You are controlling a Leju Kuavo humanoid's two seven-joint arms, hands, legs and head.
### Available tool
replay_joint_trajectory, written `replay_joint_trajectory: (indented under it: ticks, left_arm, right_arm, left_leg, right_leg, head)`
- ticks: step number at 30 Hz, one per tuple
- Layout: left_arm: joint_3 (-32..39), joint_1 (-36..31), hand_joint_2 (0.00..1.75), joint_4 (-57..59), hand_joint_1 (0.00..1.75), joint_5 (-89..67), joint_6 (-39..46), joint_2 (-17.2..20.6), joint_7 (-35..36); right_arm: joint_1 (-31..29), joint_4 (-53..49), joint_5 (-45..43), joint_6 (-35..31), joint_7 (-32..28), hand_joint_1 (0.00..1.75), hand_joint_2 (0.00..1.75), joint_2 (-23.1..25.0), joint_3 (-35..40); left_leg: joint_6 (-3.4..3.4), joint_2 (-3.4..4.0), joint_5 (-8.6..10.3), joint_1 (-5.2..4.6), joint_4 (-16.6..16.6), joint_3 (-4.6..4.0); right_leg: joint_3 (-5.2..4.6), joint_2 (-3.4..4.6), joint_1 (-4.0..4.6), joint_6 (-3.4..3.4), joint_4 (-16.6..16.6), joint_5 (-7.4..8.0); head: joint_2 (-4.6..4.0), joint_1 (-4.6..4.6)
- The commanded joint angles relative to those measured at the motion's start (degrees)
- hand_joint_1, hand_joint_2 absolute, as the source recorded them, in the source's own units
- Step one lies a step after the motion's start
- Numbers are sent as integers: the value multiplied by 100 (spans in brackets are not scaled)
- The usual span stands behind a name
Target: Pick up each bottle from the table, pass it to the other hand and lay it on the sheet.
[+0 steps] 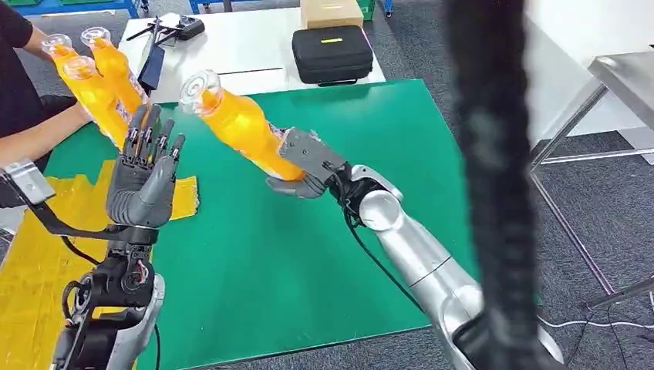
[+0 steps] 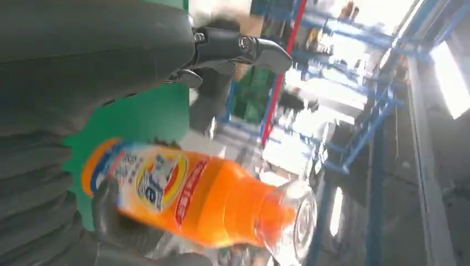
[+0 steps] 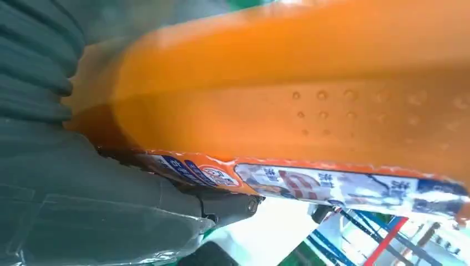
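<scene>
An orange bottle (image 2: 199, 199) lies tilted just beyond the left robot hand (image 2: 100, 61), over green table (image 2: 144, 113).

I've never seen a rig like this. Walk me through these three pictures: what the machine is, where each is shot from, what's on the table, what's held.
This is a humanoid robot with two silver arms. The wide picture looks down from its head; the two close-ups come from cameras at its wrists. Its right hand grips an orange bottle by the lower body, lifted above the green table. Its left hand is raised, fingers spread, holding nothing. A yellow sheet lies on the table's left. A person at the far left holds more orange bottles. A black case sits on the white table behind.
</scene>
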Motion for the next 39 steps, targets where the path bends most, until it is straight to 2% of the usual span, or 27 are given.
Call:
replay_joint_trajectory:
  ticks: [1, 5, 15, 16, 18, 23, 28, 29, 30, 35, 38, 39]
  left_arm:
    - [-613, -458, 175, 361, 0, -801, 836, 22, 226]
    - [-816, -826, 175, 692, 0, -1016, 1183, -63, 598]
    - [-987, -976, 175, 994, 0, -1132, 1319, -156, 829]
    - [-987, -976, 175, 994, 0, -1132, 1319, -156, 829]
    - [-992, -987, 175, 1018, 0, -1113, 1322, -159, 864]
    - [-1014, -986, 175, 1179, 0, -441, 1270, -415, 1233]
    - [-1382, -962, 175, 1297, 0, -481, 1392, -506, 1234]
    - [-1412, -961, 175, 1295, 0, -476, 1419, -520, 1232]
    - [-1412, -961, 175, 1295, 0, -476, 1419, -520, 1232]
    - [-1468, -964, 175, 1258, 0, -490, 1450, -498, 1224]
    - [-1594, -967, 175, 1254, 0, -601, 1489, -578, 1138]
    - [-1634, -971, 175, 1246, 0, -593, 1493, -631, 1140]
  right_arm:
    - [-439, 334, 364, -222, 216, 175, 175, 105, 471]
    - [-468, 431, 526, -361, 274, 175, 175, 244, 544]
    - [-501, 546, 562, -480, 353, 175, 175, 399, 565]
    - [-501, 546, 562, -480, 353, 175, 175, 399, 565]
    - [-509, 562, 573, -507, 354, 175, 175, 405, 565]
    - [-461, 570, 311, -519, 430, 175, 175, 619, 550]
    - [-304, 252, 53, -582, 539, 175, 175, 659, 604]
    - [-304, 220, 40, -588, 567, 175, 175, 653, 620]
    - [-304, 220, 40, -588, 567, 175, 175, 653, 620]
    - [-255, 137, -97, -663, 645, 175, 175, 625, 569]
    - [-152, 91, -261, -729, 739, 175, 175, 659, 512]
    - [-111, 87, -310, -741, 762, 175, 175, 699, 507]
  left_leg:
    - [-22, 10, -20, 6, 15, 23]
    - [-21, -2, -13, 5, 11, 17]
    - [-25, 8, -21, 7, 13, 32]
    - [-12, 1, -6, 2, 4, 9]
    - [-24, 7, -21, 6, 15, 28]
    - [-21, 8, -16, 5, 9, 21]
    - [-22, 8, -19, 6, 6, 27]
    - [-11, -1, -4, 3, 0, 5]
    - [-20, -4, -15, 6, 5, 22]
    - [-11, 3, -5, 1, 1, 3]
    - [-25, 3, -23, 8, 11, 29]
    - [-12, -6, -7, 3, 2, 4]
  right_leg:
    - [24, -5, 6, -2, 12, -17]
    - [21, -15, 6, -3, 10, -15]
    - [33, -9, 7, -1, 9, -20]
    - [9, -8, 2, 0, 3, -7]
    - [29, -9, 7, -1, 10, -20]
    - [23, -6, 6, -2, 5, -15]
    - [29, -7, 7, -3, 2, -18]
    - [5, -10, 3, -1, -3, -6]
    - [25, -18, 7, -1, 1, -18]
    - [2, -6, 2, 0, -1, -6]
    - [33, -16, 9, -1, 5, -23]
    - [7, -15, 4, 0, -1, -9]
  head:
    - [0, 0]
    - [0, -2]
    - [0, -2]
    - [0, 0]
    - [0, 0]
    - [0, 0]
    - [0, -2]
    - [0, 0]
    - [0, -2]
    - [0, -2]
    - [0, -2]
    - [0, 0]
